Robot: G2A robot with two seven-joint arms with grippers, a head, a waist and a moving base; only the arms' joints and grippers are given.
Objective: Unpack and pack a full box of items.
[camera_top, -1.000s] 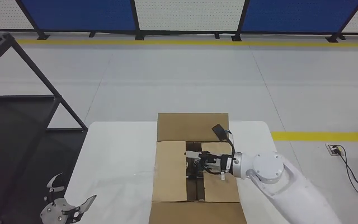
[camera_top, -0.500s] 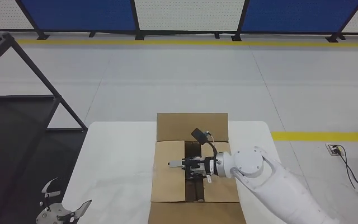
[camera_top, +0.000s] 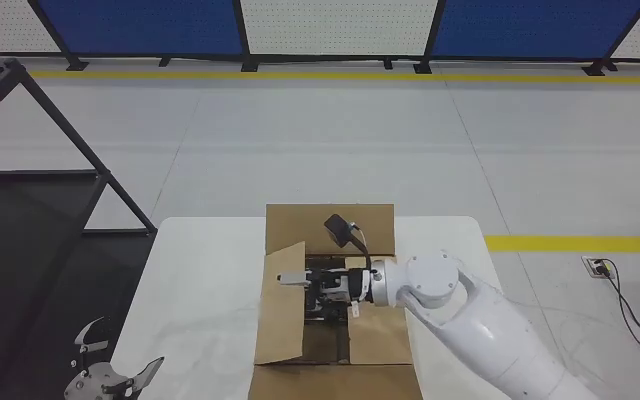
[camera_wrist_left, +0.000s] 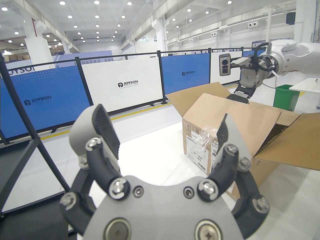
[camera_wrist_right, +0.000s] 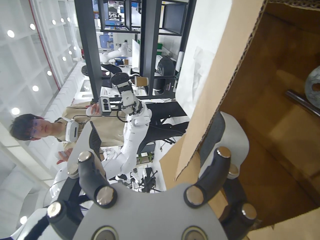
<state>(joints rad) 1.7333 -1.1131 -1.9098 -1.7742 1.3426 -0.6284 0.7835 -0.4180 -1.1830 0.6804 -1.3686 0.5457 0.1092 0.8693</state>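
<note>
We see a white table (camera_top: 200, 290) standing on a pale grey floor (camera_top: 300, 140) crossed by a yellow line (camera_top: 300, 75), with blue and white partition panels (camera_top: 340, 25) closing off the far side of the room and a black rack (camera_top: 60, 260) just beside the table on the left. The cardboard box (camera_top: 378, 335) sits on the table right of the middle and towards the near edge. It is open at the top, with its far flap (camera_top: 300, 225) folded outward and its left flap (camera_top: 283, 315) partly raised. In the left wrist view we make out a printed label (camera_wrist_left: 197, 148) on the box's side and a green bin (camera_wrist_left: 285, 96) on the floor well behind it. Inside the box, the right wrist view shows a grey rounded item with a hole (camera_wrist_right: 312, 86) lying beside a dark bar; we cannot tell what either is. The right arm comes in from the near right and lies across the box opening, roughly level, pointing towards the robot's left. The right gripper (camera_top: 300, 278) is at the left flap with its jaws apart. The flap's corrugated edge runs between the two fingers (camera_wrist_right: 220, 131), one inside the box and one outside, and they are not clamped on it. The left gripper (camera_wrist_left: 165, 128) hangs at the table's near left corner, well apart from the box and pointing up towards the far panels, with its jaws wide apart and nothing between them.
</note>
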